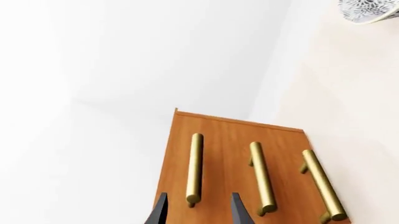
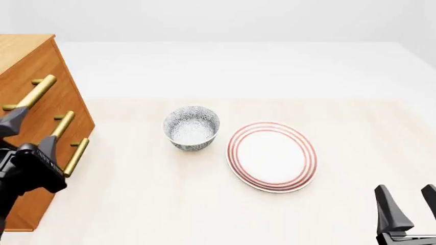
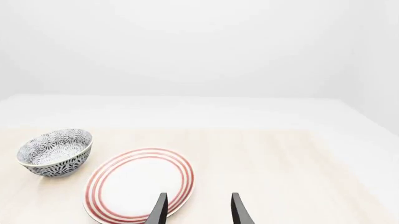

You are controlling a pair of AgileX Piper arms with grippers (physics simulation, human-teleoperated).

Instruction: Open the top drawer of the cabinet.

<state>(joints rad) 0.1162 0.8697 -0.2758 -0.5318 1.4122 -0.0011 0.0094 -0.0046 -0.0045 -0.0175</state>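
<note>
The orange-brown cabinet (image 2: 20,48) stands at the table's far left, its three drawer fronts flush. The top drawer (image 2: 41,66) carries a brass bar handle (image 2: 38,92). My left gripper (image 2: 30,133) is open just in front of the cabinet face. In the left wrist view the cabinet (image 1: 283,144) fills the lower middle, and my left gripper (image 1: 199,210) has its fingers either side of the near end of the top drawer's handle (image 1: 195,170), not closed on it. My right gripper (image 2: 409,209) is open and empty at the near right; it also shows in the right wrist view (image 3: 199,210).
A blue-patterned bowl (image 2: 191,127) and a red-ringed white plate (image 2: 272,155) sit mid-table, right of the cabinet. Both show in the right wrist view, the bowl (image 3: 55,151) and the plate (image 3: 140,184). Two lower brass handles (image 2: 65,122) lie under the top one.
</note>
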